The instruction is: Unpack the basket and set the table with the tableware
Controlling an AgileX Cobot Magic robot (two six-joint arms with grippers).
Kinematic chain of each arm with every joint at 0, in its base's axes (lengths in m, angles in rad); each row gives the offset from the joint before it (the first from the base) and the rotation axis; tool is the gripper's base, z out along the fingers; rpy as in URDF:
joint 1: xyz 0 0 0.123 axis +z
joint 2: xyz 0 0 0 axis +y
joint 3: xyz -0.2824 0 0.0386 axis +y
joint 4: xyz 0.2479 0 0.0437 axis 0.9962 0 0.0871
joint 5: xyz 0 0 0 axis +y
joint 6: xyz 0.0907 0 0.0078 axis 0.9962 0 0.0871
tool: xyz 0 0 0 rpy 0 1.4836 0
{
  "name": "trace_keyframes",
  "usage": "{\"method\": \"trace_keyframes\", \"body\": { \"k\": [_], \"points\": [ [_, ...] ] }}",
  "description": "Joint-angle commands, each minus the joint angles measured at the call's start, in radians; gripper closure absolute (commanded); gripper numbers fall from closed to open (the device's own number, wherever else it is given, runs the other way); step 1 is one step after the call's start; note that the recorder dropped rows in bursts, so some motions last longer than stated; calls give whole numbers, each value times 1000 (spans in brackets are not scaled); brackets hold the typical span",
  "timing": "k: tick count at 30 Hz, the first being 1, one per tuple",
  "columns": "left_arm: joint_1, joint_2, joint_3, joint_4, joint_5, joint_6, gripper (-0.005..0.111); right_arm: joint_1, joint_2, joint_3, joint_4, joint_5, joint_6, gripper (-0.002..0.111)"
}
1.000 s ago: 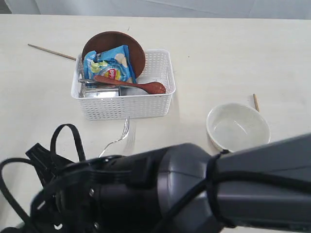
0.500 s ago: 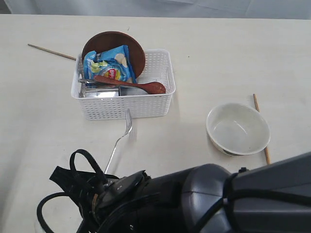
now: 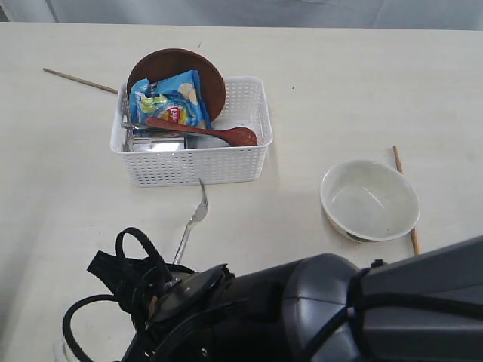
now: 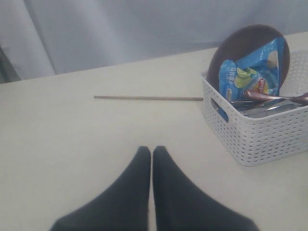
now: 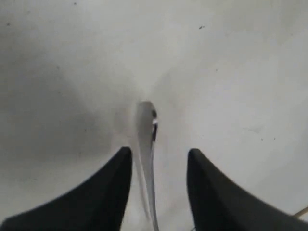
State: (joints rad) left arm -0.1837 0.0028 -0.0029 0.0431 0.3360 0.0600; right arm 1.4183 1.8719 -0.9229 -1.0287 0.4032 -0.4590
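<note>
The right claw [image 5: 158,155] stands spread, its two dark fingers [image 5: 115,183] well apart, and the handle of the steel fork [image 5: 146,144] runs down the gap between them; it sits nearer one finger than the other, and neither finger visibly presses on it. From the exterior view the claw itself is hidden behind the bulk of its arm [image 3: 317,317] and a knot of black cables [image 3: 132,260], and the fork [image 3: 194,220] reaches away from it across the counter [image 3: 339,90], tines ending just beside the near wall of the white lattice basket [image 3: 189,164]. Straight beyond the claw, past the fork, the basket holds a brown plate [image 3: 175,64] leaning on edge against its far side, a blue snack bag [image 3: 170,102] propped in front of the plate, a red-brown wooden spoon [image 3: 204,133] lying across the top, and steel pieces [image 3: 151,141] beneath that are too jumbled to name. Well off to the claw's right sits the white bowl [image 3: 370,200], upright, with one wooden chopstick [image 3: 397,158] just past its far side. The left claw [image 4: 151,153] is pressed together, fingertips meeting with nothing between them, well above bare counter; ahead of it lies the second chopstick [image 4: 149,98], one end meeting the basket [image 4: 250,137], which stands ahead and to one side of that claw.
</note>
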Motion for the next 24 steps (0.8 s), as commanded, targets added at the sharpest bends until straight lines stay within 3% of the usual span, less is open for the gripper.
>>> {"method": "trace_keyframes", "body": {
  "k": [1, 4, 8, 12, 17, 20, 24],
  "points": [
    [6, -3, 3, 4, -7, -5, 105, 26, -29, 3, 6, 28, 88, 55],
    [6, -3, 3, 4, -7, -5, 105, 43, -76, -4, 6, 77, 296, 62],
    [6, -3, 3, 4, -7, -5, 105, 49, -154, -49, 42, 240, 771, 74],
    [6, -3, 3, 4, -7, -5, 105, 10, -218, -141, 347, 436, 1188, 75],
    [6, -3, 3, 4, -7, -5, 105, -158, -232, -158, 1029, 314, 1009, 75],
    [6, -3, 3, 4, -7, -5, 105, -266, -188, -158, 1240, 282, 893, 65],
    [6, -3, 3, 4, -7, -5, 105, -382, -118, -158, 1342, 254, 878, 47]
  ]
}}
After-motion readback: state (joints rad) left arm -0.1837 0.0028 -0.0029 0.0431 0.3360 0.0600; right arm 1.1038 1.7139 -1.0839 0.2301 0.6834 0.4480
